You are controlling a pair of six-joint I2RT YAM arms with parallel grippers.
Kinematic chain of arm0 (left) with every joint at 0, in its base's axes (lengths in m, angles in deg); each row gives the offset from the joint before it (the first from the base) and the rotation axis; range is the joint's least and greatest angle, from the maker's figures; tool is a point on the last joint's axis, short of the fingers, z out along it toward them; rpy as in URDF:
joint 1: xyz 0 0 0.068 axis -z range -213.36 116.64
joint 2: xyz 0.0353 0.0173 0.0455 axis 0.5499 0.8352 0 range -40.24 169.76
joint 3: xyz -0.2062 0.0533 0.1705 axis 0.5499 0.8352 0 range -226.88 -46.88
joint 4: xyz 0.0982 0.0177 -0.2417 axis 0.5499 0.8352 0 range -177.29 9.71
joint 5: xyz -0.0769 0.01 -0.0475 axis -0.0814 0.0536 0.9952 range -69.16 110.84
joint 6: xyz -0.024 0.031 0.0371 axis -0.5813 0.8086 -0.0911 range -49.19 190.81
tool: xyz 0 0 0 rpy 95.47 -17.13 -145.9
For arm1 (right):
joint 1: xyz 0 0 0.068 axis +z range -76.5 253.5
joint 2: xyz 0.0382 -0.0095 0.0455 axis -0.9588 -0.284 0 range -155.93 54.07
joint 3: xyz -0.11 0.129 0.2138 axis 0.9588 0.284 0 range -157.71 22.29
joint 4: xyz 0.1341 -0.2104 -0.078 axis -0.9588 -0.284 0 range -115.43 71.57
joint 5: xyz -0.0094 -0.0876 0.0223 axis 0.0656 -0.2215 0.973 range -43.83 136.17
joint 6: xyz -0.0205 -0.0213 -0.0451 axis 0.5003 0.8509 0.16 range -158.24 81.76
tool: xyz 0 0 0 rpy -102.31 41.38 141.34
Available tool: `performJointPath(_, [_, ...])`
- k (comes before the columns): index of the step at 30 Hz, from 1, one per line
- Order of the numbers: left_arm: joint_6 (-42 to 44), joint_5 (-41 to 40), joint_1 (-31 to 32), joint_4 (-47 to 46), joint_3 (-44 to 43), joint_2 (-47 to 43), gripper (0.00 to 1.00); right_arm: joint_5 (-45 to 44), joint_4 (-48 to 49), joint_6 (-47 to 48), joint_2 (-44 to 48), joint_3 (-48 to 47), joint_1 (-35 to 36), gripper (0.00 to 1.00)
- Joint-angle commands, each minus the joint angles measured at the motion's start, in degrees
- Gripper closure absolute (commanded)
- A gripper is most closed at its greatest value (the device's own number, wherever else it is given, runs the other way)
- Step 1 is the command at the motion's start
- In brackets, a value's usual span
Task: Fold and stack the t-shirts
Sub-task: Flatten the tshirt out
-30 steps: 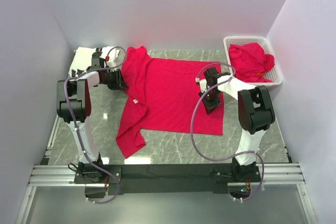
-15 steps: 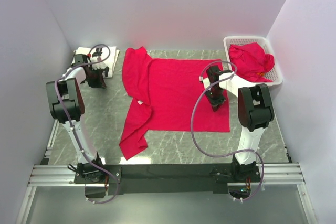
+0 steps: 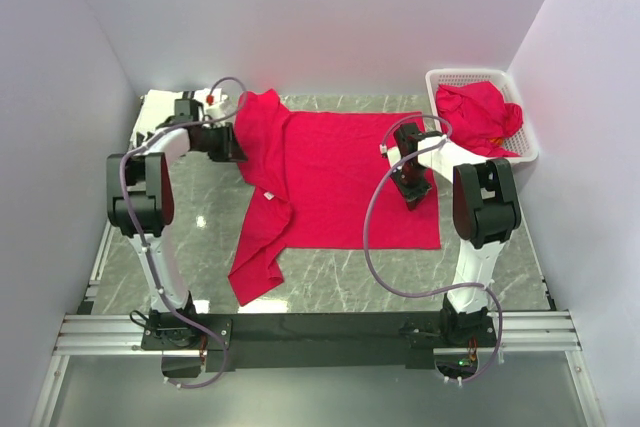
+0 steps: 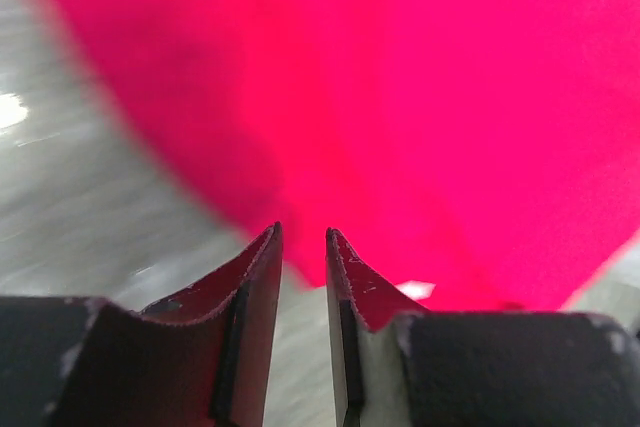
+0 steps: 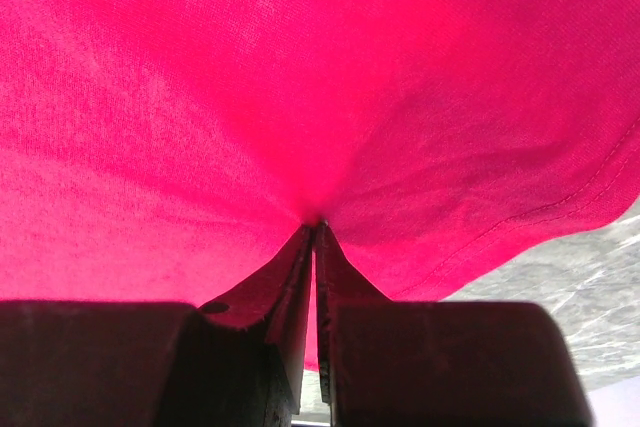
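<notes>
A red t-shirt [image 3: 335,177] lies spread flat on the marble table, its left side and sleeve bunched in a long fold [image 3: 255,247]. My left gripper [image 3: 236,143] sits at the shirt's far-left edge by the sleeve. In the left wrist view its jaws [image 4: 300,234] stand slightly apart and empty, just short of the red cloth [image 4: 420,97]. My right gripper [image 3: 411,190] rests on the shirt's right side. In the right wrist view [image 5: 316,224] it is shut on a pinch of red cloth [image 5: 300,77]. More red t-shirts [image 3: 478,115] lie heaped in the basket.
A white lattice basket [image 3: 528,142] stands at the back right corner. A white cloth [image 3: 150,104] lies at the back left, mostly hidden behind my left arm. White walls close in on three sides.
My left gripper swung out to the far left by the white cloth, then came back to the shirt's left edge. My right gripper shifted slightly right and farther back, drawing the shirt's right side outward.
</notes>
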Motion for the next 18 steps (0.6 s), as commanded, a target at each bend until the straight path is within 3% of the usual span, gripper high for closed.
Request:
performJointPath(1, [-7.93, 5.46, 1.92, -5.32, -0.23, 1.14, 0.69, -0.82, -0.49, 0.56, -0.58, -1.8, -0.5, 0.89])
performJointPath(7, [-10.24, 2.49, 2.89, -1.49, -2.25, 7.65, 0.72, -2.32, -0.13, 0.91, -1.11, -1.71, -0.5, 0.9])
performJointPath(14, [-3.56, -9.37, -1.23, 4.94, -3.48, 8.54, 0.74, -3.55, -0.31, 1.7, -1.02, -1.71, -1.47, 0.9])
performJointPath(18, [1.87, -14.48, -4.75, 10.21, -10.33, 11.78, 0.74, -3.55, -0.4, 1.96, -1.02, -1.62, -1.64, 0.91])
